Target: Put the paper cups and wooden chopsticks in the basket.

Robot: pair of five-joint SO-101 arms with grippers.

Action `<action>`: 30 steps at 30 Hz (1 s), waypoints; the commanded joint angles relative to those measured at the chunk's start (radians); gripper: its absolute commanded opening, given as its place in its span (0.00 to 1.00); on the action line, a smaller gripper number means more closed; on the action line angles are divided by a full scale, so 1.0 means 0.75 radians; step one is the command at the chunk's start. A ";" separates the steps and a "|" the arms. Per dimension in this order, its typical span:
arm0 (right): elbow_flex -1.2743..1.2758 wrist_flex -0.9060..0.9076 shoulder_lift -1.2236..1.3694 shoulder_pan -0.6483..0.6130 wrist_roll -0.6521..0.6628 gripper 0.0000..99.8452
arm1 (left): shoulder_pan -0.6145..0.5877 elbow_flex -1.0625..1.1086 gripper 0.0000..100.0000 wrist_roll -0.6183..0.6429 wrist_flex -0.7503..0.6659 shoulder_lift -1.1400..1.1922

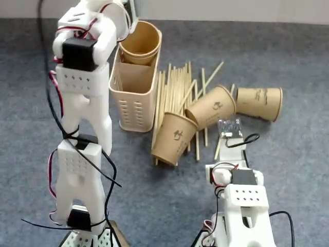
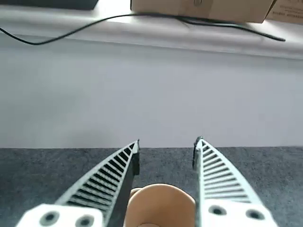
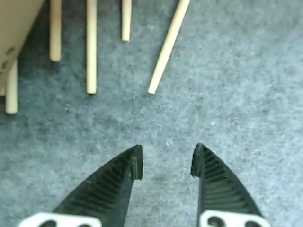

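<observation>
Carpet lies bare under spread right hand; spread left hand hangs over cup in basket.

On my left wrist feed, the left gripper has its two white ribbed fingers spread apart. Between them, down near their base, sits the rounded tan side of a paper cup — I cannot tell whether either finger touches it. Past the fingertips lies a strip of dark grey carpet, ending at a plain pale wall. Above the wall runs a white ledge with a black cable trailing along it and a cardboard box standing on it.
</observation>
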 commanded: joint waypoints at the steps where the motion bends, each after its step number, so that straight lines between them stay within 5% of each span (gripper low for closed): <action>1: -0.069 -0.009 -0.024 0.071 0.012 0.18 | -0.124 -0.073 0.16 -0.012 0.080 -0.107; 9: -0.746 0.253 0.204 0.388 0.153 0.18 | -0.586 -0.066 0.14 -0.014 0.503 -0.224; 13: -1.116 0.306 0.539 0.437 0.147 0.18 | -0.756 0.058 0.14 -0.014 0.536 -0.220; 21: -1.875 0.326 1.343 0.590 0.139 0.18 | -0.748 0.654 0.14 -0.016 0.536 -0.218; 30: -2.665 0.461 1.981 0.560 -0.301 0.18 | -0.738 0.973 0.14 -0.016 0.309 -0.218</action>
